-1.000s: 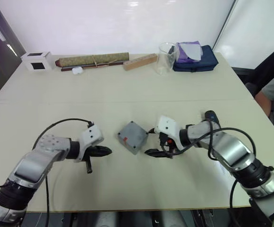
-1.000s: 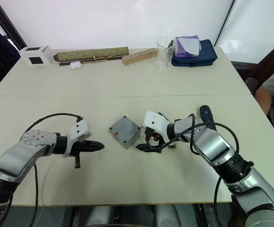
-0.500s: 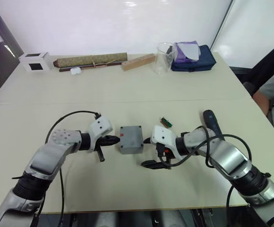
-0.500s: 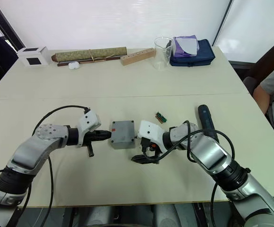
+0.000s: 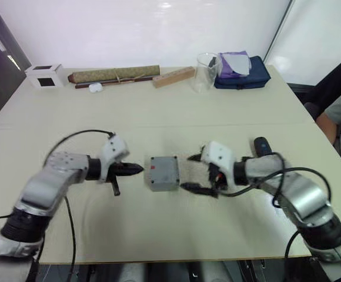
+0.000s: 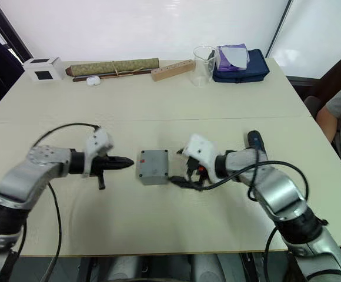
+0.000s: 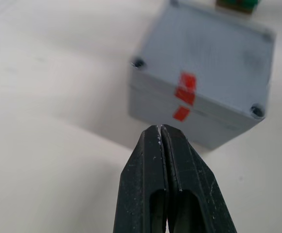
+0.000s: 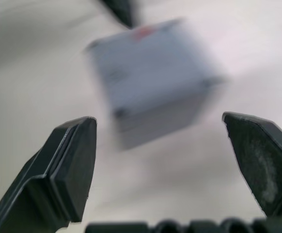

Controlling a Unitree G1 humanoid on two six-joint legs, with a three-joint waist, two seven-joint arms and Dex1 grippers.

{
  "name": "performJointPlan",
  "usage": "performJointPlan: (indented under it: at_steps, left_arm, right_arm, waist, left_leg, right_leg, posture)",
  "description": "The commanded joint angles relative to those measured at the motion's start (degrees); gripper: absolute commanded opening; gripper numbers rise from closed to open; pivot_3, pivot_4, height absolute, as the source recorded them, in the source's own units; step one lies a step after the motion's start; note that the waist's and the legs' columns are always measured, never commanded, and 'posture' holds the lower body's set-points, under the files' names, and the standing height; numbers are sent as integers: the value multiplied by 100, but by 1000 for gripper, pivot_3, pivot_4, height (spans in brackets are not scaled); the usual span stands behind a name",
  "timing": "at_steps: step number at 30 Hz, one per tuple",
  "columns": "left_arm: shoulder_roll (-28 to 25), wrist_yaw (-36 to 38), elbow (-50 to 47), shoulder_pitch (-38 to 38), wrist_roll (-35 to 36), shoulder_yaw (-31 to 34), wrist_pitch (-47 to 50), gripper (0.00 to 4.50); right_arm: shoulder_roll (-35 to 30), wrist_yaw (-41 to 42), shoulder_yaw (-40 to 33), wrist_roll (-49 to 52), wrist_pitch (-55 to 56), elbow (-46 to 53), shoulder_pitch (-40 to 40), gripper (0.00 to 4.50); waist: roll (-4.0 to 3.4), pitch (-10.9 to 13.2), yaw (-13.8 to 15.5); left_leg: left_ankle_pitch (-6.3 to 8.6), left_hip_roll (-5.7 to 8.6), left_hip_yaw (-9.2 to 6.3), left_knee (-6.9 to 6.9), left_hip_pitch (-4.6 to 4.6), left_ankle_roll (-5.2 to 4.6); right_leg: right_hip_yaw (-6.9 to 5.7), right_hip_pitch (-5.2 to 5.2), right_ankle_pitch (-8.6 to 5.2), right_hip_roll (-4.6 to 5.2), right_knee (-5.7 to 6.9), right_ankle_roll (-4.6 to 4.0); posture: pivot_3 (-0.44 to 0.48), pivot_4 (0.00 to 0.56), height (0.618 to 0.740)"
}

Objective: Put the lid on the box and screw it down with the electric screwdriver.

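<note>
**Operator:** Where's the box, and is the lid on it?

**Observer:** Your box sits mid-desk, with the lid already seated on top. In your left wrist view you can see red marks running down the lid and the side wall, and corner screw holes. The screws themselves I can't make out.

**Operator:** And my grippers?

**Observer:** Your left gripper is at the box's 9 o'clock, fingers pressed together to a point, aimed at the marked side and just short of touching. Your right gripper is at the box's 3 o'clock, fingers spread wide apart, holding nothing, with the box framed between them in your right wrist view.

**Operator:** The electric screwdriver?

**Observer:** It lies on the desk behind your right forearm, at about 3 o'clock from the box, mostly hidden by the arm. Along the far edge, at 12 o'clock, you have a glass beaker, a wooden block, a rolled mat and a white cube.
</note>
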State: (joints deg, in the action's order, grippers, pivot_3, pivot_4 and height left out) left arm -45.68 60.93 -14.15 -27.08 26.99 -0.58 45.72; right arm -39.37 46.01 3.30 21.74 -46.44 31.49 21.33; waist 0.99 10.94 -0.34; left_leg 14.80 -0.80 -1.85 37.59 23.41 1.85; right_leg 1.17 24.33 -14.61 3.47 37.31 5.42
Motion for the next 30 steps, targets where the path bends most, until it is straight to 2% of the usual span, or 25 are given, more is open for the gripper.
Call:
performJointPlan:
  at_steps: [1,5,8,11,13,15,16,30]
  left_arm:
    - [-180,316,-706,-476,955,348,602,0]
    - [-258,416,-835,-516,960,17,541,0]
    - [-79,305,-687,-645,767,-282,334,0]
    - [-26,314,-632,-686,764,-387,282,0]
    - [-39,330,-615,-677,752,-423,241,0]
    - [-63,354,-593,-665,716,-472,190,0]
    - [-73,364,-582,-660,695,-489,165,0]
    - [-88,287,-570,-571,596,-515,103,0]
  right_arm:
    - [-160,-239,-1094,114,25,220,-1022,4490]
    - [-33,-525,-1218,72,164,176,-1583,4490]
    - [197,-777,-1152,-18,349,37,-1819,4490]
    - [340,-952,-1111,-85,494,-38,-1883,3778]
    - [398,-1018,-1096,-73,508,-85,-1867,3132]
    - [421,-1061,-1027,-98,543,-145,-1855,2276]
    - [437,-1092,-995,-127,568,-178,-1847,2077]
    - [514,-1175,-671,-189,788,-581,-1685,2077]
  waist:
    - [10,-6,57]
    - [6,-6,-1]
    - [6,-7,-77]
    - [6,-6,-75]
    - [6,-6,-68]
    - [6,-6,-53]
    - [6,-6,-50]
    - [6,-6,-47]
  left_leg:
    - [0,0,-4,2,-1,0]
    - [1,9,16,3,-9,0]
    - [0,-3,14,4,-18,0]
    - [0,-11,11,4,-22,0]
    - [0,-11,12,5,-21,0]
    - [0,-11,12,8,-20,0]
    - [0,-11,12,8,-19,0]
    - [0,-11,12,10,-18,0]
  right_leg:
    - [-7,-8,0,1,-6,0]
    - [12,-13,0,10,-6,1]
    - [16,-14,0,-7,0,0]
    - [18,-13,-1,-20,9,-2]
    - [20,-12,-1,-20,10,-2]
    - [21,-12,-1,-20,9,-2]
    - [20,-12,-1,-20,9,-2]
    - [20,-12,-1,-19,9,-2]
  posture:
    - [0,150,740]
    - [0,150,740]
    - [0,150,740]
    - [0,150,740]
    - [0,150,740]
    - [0,150,740]
    - [0,150,740]
    - [0,150,740]
